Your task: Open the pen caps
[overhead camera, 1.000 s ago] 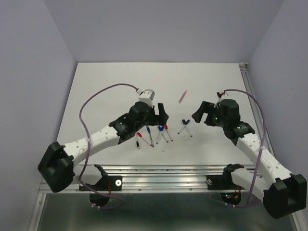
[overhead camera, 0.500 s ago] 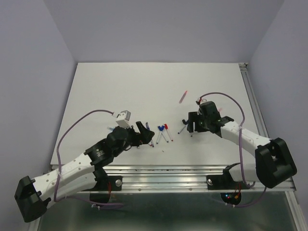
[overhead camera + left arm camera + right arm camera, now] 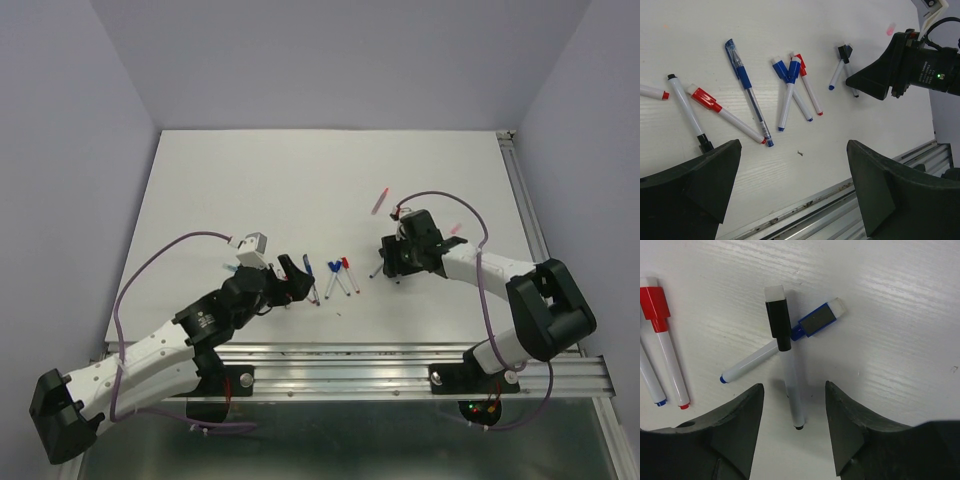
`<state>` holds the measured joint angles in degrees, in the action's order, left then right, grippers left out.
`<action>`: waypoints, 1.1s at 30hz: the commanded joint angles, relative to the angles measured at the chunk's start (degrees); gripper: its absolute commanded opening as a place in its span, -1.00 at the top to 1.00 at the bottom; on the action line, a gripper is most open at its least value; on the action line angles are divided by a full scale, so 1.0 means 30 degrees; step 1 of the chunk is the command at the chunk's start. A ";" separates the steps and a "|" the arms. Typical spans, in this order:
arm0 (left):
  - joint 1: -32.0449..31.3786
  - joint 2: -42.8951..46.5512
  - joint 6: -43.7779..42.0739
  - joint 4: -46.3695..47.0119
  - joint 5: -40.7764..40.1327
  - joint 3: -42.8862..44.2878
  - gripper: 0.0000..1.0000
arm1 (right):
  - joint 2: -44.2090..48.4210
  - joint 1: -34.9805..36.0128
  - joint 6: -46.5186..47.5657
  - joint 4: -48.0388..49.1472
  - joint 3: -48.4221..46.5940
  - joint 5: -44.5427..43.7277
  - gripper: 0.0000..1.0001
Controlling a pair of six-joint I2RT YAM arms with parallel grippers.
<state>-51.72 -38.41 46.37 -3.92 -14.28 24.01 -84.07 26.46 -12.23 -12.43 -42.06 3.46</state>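
Several capped pens lie near the table's front edge (image 3: 335, 275). In the right wrist view a white pen with a black cap (image 3: 777, 322) crosses a pen with a blue cap (image 3: 817, 320); a red cap (image 3: 655, 307) is at the left. My right gripper (image 3: 794, 390) is half open and closing, low over the table, its fingers on either side of the black-capped pen's barrel end, apart from it. My left gripper (image 3: 792, 150) is open and empty, above the pens just left of a blue gel pen (image 3: 747, 95), a red cap (image 3: 704, 97) and two blue caps (image 3: 785, 70).
A pink pen (image 3: 379, 201) lies alone farther back. The metal rail (image 3: 350, 360) runs along the table's near edge. The right gripper (image 3: 875, 80) shows in the left wrist view beside the crossed pens.
The left arm has drawn back toward the near left and sunk a little, still high over the pens. The right arm has reached down and left onto the crossed pens. The left gripper stays open; the right one is closing.
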 commanded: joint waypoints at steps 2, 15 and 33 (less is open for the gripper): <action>-0.0102 -0.0203 -0.0222 -0.0039 -0.0688 0.0580 -0.98 | -0.0626 0.0439 0.0590 0.1007 -0.0920 -0.0128 -0.10; -0.0102 0.0587 -0.0398 -0.0801 -0.1098 0.0610 -0.98 | -0.0775 0.0848 0.0912 0.0304 -0.0716 -0.0422 0.49; -0.0102 -0.0788 -0.0720 0.1184 0.0244 0.1401 -0.98 | 0.3290 0.0936 0.0357 0.0977 0.0309 0.2445 0.88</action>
<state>-51.72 -39.59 45.52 -6.66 -16.47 25.43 -80.16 28.58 -10.33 -12.03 -42.24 5.69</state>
